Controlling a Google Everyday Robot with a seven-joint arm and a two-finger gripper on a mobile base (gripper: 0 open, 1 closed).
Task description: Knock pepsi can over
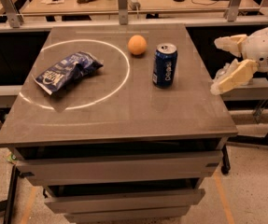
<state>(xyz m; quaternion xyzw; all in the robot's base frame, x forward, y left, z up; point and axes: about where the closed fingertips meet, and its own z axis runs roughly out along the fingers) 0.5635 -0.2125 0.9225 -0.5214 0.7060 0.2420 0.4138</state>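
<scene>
**Can upright, gripper off to its right**

So the can [165, 65] is standing upright on the table [124, 113], silver top up. The orange [137, 45] sits just left of the can and a little behind it, not touching. The chip bag [68, 72] lies well left of the can, inside a white circle [126, 73] of light reflected on the top. The gripper [215, 66] hangs right of the can, out past the table edge, fingers spread wide and holding nothing.
</scene>
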